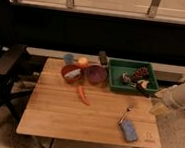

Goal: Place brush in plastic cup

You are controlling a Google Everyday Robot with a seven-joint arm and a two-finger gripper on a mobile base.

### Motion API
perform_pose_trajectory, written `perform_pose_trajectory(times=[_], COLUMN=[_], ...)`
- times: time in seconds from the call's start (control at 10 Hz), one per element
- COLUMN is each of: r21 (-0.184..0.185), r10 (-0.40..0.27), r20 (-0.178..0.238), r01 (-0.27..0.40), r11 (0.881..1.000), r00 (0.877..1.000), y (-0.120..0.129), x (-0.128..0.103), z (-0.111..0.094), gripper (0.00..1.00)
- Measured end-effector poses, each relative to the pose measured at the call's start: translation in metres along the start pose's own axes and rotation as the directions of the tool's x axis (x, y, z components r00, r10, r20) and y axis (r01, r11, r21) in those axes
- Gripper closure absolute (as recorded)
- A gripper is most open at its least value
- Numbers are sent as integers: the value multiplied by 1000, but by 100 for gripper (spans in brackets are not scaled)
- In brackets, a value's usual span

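Claw [153, 98] was seen at table's rt edge; it was partly open. Brush [125, 79] was left in green tray [112, 74] near claw, plastic cup [68, 58] well apart. Adjacent grapes [140, 73] could be grabbed instead.

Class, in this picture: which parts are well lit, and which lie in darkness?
Camera view: the wooden table is evenly lit; the wall behind it is nearly black, so the dark brush at the far edge barely stands out; the gripper, at the right front corner of the green tray, is lit too.
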Motion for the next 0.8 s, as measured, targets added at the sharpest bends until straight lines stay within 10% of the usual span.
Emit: perform_pose_trajectory(times=[0.4,0.8], r21=[24,36], r10=[161,191], r20=[95,104], r01=[-164,-195], r11=[986,980], r00=[982,976], y=[-44,-54], x=[-19,-23], z=[22,25], gripper=[35,35])
